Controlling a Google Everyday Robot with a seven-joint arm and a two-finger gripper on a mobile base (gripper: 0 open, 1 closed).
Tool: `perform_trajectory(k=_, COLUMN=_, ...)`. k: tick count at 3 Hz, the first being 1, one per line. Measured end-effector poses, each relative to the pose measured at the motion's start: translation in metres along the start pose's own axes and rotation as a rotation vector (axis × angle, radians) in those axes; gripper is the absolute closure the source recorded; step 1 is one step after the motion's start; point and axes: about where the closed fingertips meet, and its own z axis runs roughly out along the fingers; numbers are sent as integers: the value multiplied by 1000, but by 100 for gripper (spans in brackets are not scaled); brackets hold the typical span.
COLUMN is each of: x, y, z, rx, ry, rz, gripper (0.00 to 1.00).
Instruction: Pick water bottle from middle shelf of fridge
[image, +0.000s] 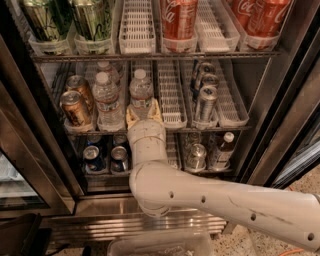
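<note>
The fridge (282, 95) stands open in front of me. On its middle shelf (171, 102), three clear water bottles with white caps stand at the left: one (141, 92) in the lane ahead of my arm, one (106, 100) left of it, and one (109, 70) further back. My gripper (143, 113) reaches in level from the front. Its tan fingers (131, 116) hug both sides of the lower part of the first bottle. That bottle stands upright in its lane tray.
Brown cans (75, 107) stand at the shelf's left, slim silver cans (205, 100) at its right. The top rack holds green cans (92, 17) and red cola cans (178, 20). The bottom rack holds blue cans (93, 157) and a brown-liquid bottle (222, 150). The glass door (22, 170) is at the left.
</note>
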Motion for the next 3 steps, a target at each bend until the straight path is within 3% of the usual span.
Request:
perform_trajectory(k=1, x=-2, y=-4, z=-5, rx=0, ry=-12, rz=-1, gripper=100)
perform_trajectory(k=3, x=-38, y=-16, z=-28, rx=16, ry=-127, rz=31, gripper=100)
